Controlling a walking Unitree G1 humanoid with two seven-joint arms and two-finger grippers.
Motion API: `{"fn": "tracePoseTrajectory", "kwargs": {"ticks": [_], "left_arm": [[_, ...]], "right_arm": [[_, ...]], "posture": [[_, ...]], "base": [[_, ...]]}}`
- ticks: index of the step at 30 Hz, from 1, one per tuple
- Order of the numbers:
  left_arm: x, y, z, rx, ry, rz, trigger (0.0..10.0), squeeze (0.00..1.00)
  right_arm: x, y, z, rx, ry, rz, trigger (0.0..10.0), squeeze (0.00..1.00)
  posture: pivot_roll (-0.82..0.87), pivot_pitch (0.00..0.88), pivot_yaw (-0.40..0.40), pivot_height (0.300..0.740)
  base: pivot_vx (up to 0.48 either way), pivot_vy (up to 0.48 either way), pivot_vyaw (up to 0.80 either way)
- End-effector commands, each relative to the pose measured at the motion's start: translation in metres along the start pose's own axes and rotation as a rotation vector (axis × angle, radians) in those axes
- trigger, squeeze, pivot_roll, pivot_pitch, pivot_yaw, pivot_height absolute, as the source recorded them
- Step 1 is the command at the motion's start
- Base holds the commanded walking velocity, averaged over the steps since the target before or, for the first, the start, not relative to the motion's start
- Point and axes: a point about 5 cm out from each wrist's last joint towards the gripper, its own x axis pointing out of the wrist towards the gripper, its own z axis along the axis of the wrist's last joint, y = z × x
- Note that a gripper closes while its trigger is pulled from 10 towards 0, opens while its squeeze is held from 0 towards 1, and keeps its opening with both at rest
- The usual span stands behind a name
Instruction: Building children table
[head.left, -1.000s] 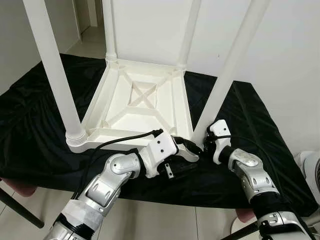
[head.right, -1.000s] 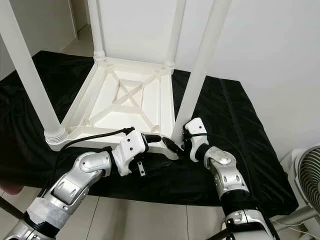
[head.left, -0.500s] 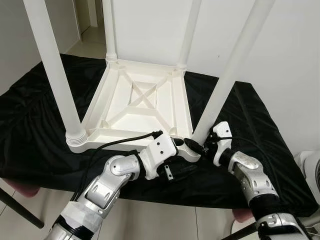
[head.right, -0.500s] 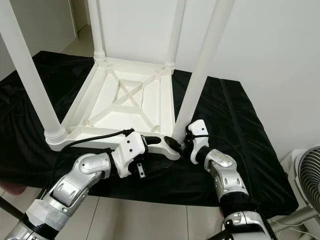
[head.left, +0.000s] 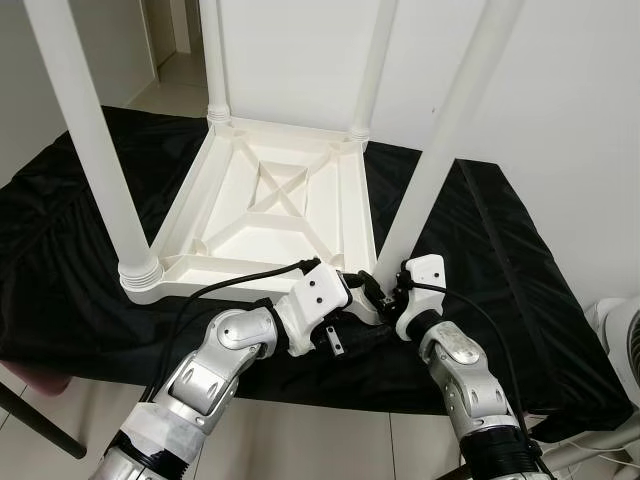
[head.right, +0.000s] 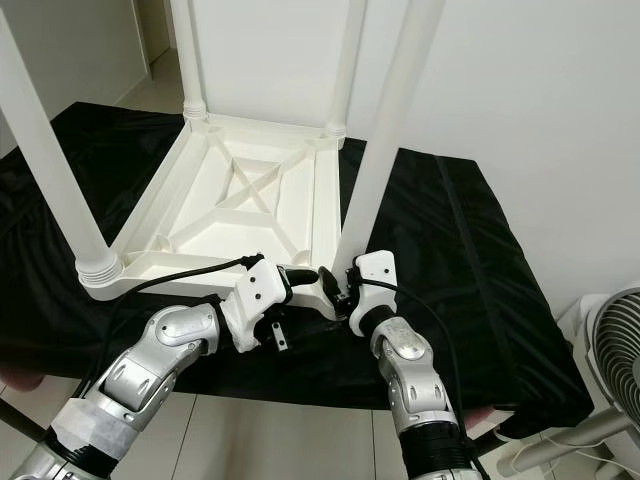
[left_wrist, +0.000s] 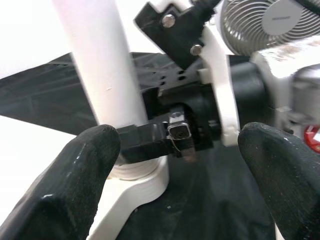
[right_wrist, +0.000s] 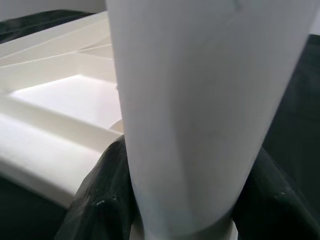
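Clamping the base of the near-right leg (head.left: 440, 150), the right gripper (head.right: 349, 293) has its jaws closed around the post just above the socket; right wrist view shows both black fingers (right_wrist: 100, 200) hugging the white tube on either side. Likely reason: turning or seating the leg in its corner, so the hold is low, where the thread sits.

Children's table (head.left: 280, 205) lies upside down on the black-covered tabletop (head.left: 520, 270), underside ribs up, all four legs pointing upward, so legs go in from above w/o anything needing support.

Left gripper (head.left: 362, 300) sits at the same near-right corner, jaws apart; left wrist view shows its two fingertips (left_wrist: 82, 170) spread wide, w/ the leg base and the right gripper between them. Seems to be steadying the corner, or waiting to take over, while the right one works. Contact w/ the frame: can't tell.

Vs 1 s ago: right forearm has swung in toward the robot's centre and now comes at the leg from nearly straight below, not from the right side. Right gripper was already at the leg base and has mainly turned there. Whole view shifted a bit too, so camera moved; table itself looks unmoved on the cloth. Left arm approx same pose.
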Motion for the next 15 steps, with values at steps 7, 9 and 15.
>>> {"fn": "tracePoseTrajectory", "kwargs": {"ticks": [7, 9, 15], "left_arm": [[-0.0025, 0.0034, -0.0014, 0.01, 0.012, 0.007, 10.0, 0.0], [-0.0028, 0.0031, -0.0015, 0.009, 0.012, 0.01, 10.0, 0.0], [-0.0028, 0.002, -0.0014, 0.004, 0.011, 0.014, 10.0, 0.0]], "right_arm": [[-0.0075, 0.0034, 0.0099, 0.001, -0.009, -0.431, 10.0, 0.0], [-0.0076, 0.0041, 0.0108, 0.004, -0.009, -0.456, 10.0, 0.0], [-0.0096, -0.0028, 0.015, -0.003, -0.025, -0.487, 10.0, 0.0]], "posture": [[-0.06, 0.0, -0.087, 0.74], [-0.06, 0.0, -0.087, 0.74], [-0.07, 0.0, -0.091, 0.74]], "base": [[0.0, 0.0, 0.0], [0.0, 0.0, 0.0], [0.0, 0.0, 0.0]]}}
